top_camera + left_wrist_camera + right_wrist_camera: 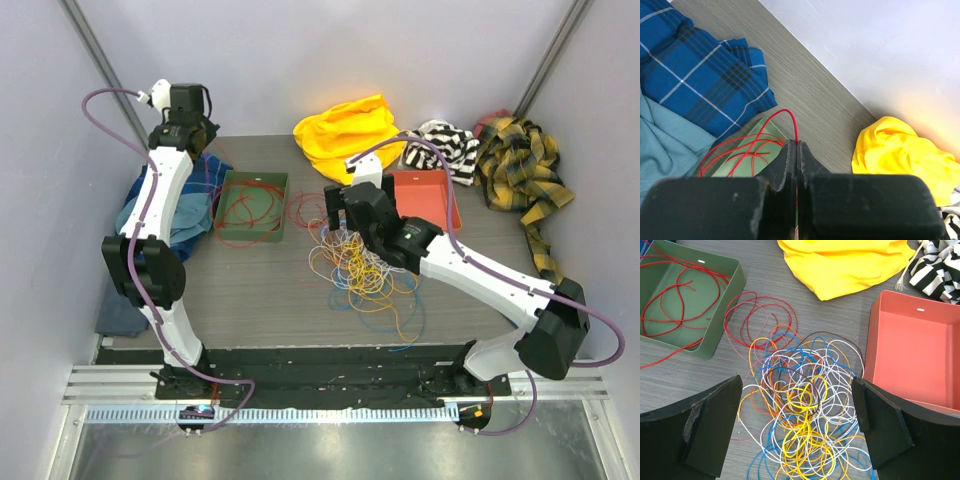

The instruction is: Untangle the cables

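Observation:
The cables lie as a tangle of white, yellow, orange and blue wires in the middle of the table. In the right wrist view the cables spread directly below my right gripper, which hangs open above them and touches nothing. In the top view the right gripper is at the tangle's far edge. Several red cables lie coiled in a green tray. My left gripper is shut on one red cable, which arcs down to the green tray. In the top view the left gripper is raised at the far left.
A salmon-red tray stands right of the tangle. A yellow cloth, a black-and-white striped cloth and a yellow plaid cloth lie along the back. A blue plaid cloth lies left of the green tray.

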